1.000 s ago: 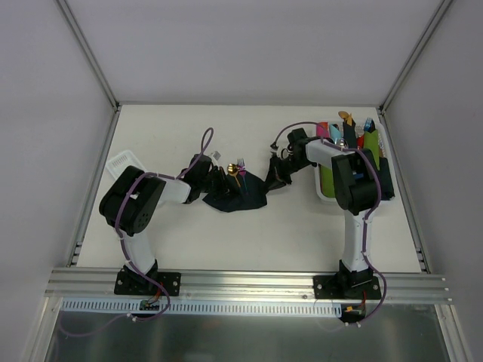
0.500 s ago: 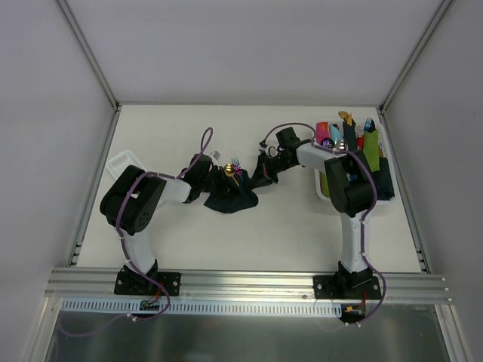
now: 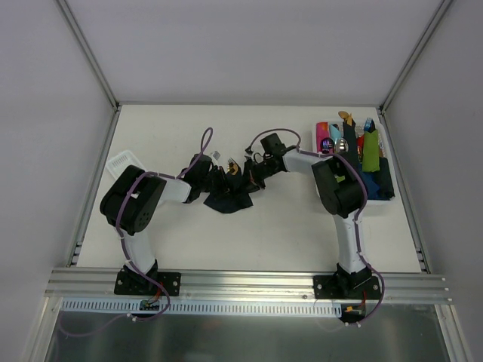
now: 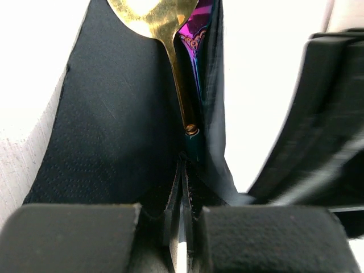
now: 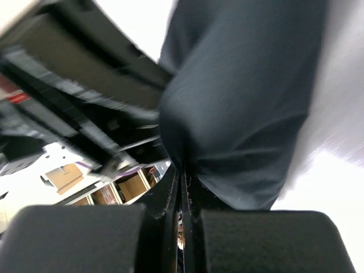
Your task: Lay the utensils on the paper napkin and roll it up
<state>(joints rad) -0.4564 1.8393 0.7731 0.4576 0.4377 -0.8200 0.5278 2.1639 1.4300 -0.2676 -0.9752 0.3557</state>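
Note:
The paper napkin (image 3: 230, 199) lies bunched at mid-table, dark and folded over itself. In the left wrist view the gold spoon (image 4: 156, 17) and the purple-blue fork (image 4: 199, 37) rest in a crease of the napkin (image 4: 114, 114), handles pointing toward my left gripper (image 4: 183, 162), which is shut on the napkin's near edge just below the handle tips. From above, the left gripper (image 3: 219, 179) and right gripper (image 3: 251, 173) are nearly touching, with the spoon (image 3: 233, 168) between them. The right gripper (image 5: 183, 170) is shut on a lifted fold of napkin (image 5: 244, 96).
A white bin (image 3: 326, 197) at the right holds green, pink and dark rolled bundles with cutlery tips. A small white basket (image 3: 124, 162) sits at the left beside the left arm. Metal frame posts border the table.
My right gripper has swung left with the napkin's right edge, folding it over toward the utensils; the napkin is now narrower and more bunched. The left gripper has stayed put.

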